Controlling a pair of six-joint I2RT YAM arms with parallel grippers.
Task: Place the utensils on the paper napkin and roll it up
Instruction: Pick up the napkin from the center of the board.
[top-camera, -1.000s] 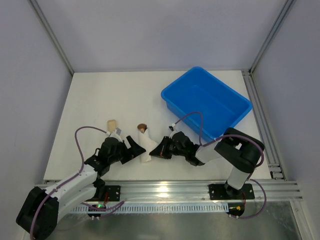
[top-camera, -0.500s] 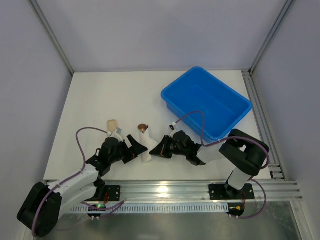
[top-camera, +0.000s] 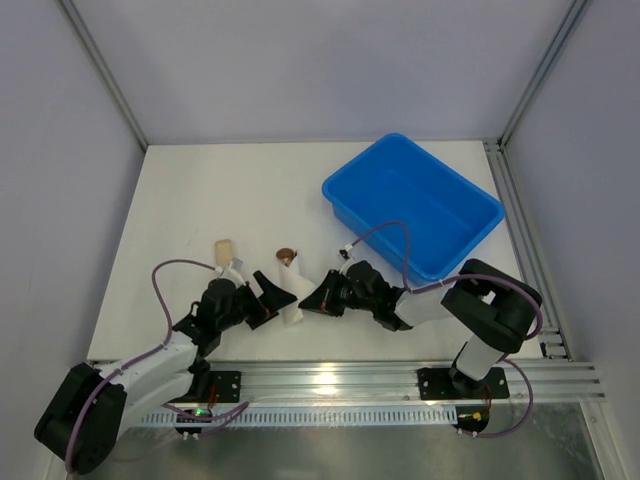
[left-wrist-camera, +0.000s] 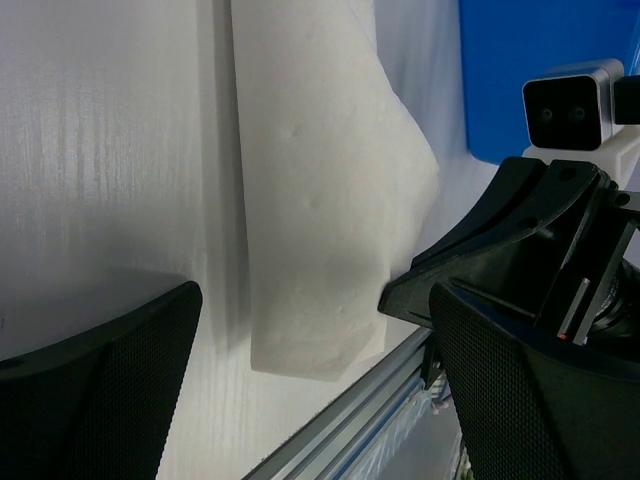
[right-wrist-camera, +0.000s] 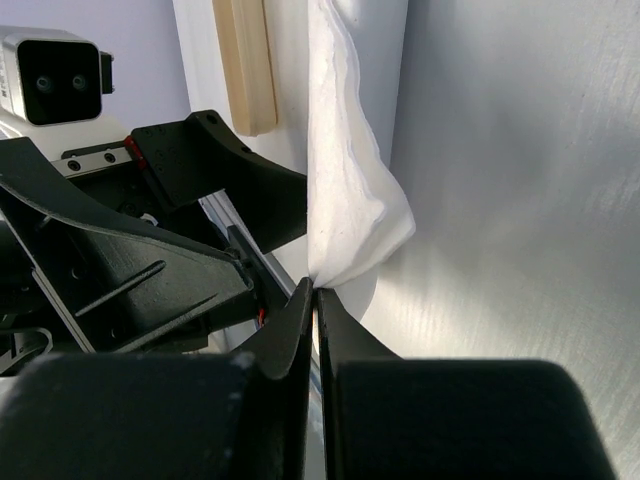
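A thin white paper napkin (top-camera: 288, 295) lies rolled into a loose tube on the white table (top-camera: 200, 190), near its front edge and between the two arms. From the far end of the roll a small round bronze-coloured spoon bowl (top-camera: 284, 256) sticks out; the rest of the utensils is hidden inside the paper, and the fork cannot be made out.

The left jaws are spread wide and hold nothing. In the left wrist view the two black meshed fingers (left-wrist-camera: 100, 390) are seen at the bottom corners, with the napkin roll (left-wrist-camera: 320, 200) lying ahead of them in the gap and apart from both. From above, the left arm (top-camera: 150, 365) reaches in from the left, its jaws just beside the roll's left flank.

The right jaws are pressed fully together. In the right wrist view their tips meet exactly where a bulging fold of the napkin (right-wrist-camera: 345, 180) comes to a point, so a thin corner of paper appears to be pinched there. The same contact shows from the left wrist, the black jaws touching the roll's right edge near its close end.

A tan beige rectangular block lies on the table left of the roll and apart from it. A blue rectangular plastic bin (top-camera: 412, 205) stands well off at the far right.
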